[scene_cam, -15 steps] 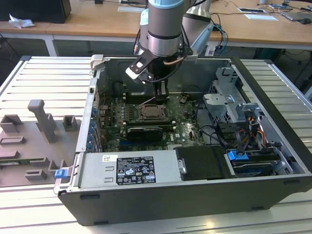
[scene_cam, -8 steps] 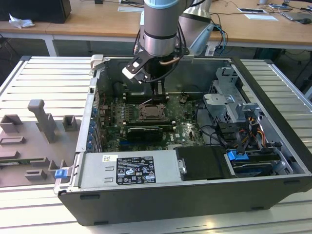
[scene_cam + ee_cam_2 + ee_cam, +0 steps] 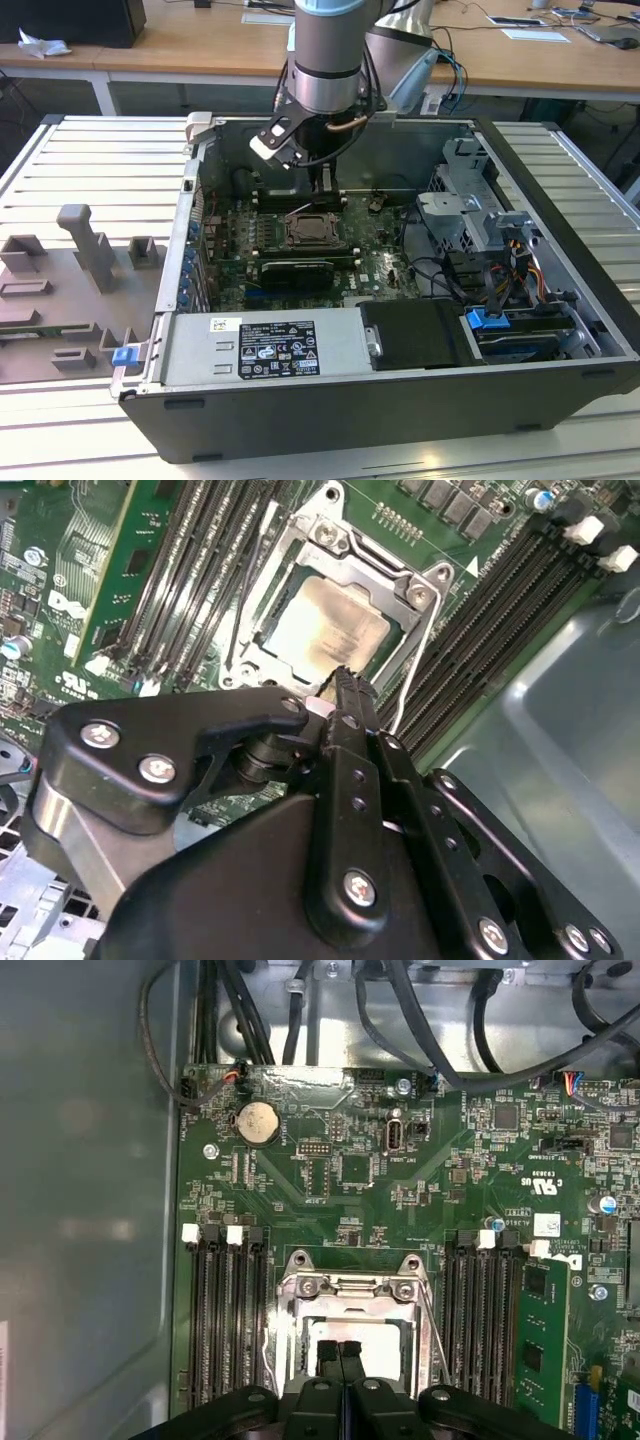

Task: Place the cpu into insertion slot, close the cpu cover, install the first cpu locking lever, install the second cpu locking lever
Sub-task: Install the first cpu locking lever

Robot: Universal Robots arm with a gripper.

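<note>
The cpu (image 3: 335, 630) shows its pale silver top inside the insertion slot (image 3: 313, 230) on the green motherboard. The silver cpu cover (image 3: 350, 1288) lies flat around the chip, framing it. A thin wire locking lever (image 3: 425, 650) runs along one side of the socket, and another (image 3: 247, 590) along the opposite side. My gripper (image 3: 341, 1350) hangs directly over the socket, its black fingers pressed together with nothing between them. The fingertips (image 3: 345, 678) sit at the cover's edge; whether they touch it I cannot tell. In the exterior view the gripper (image 3: 322, 195) reaches down into the open case.
Black memory slots (image 3: 225, 1310) flank the socket on both sides, with a green memory module (image 3: 540, 1330) beside one bank. Black cables (image 3: 400, 1010) cross beyond the board. The grey case wall (image 3: 90, 1210) stands close by. A drive cage (image 3: 470, 200) and power supply (image 3: 265, 345) fill the case.
</note>
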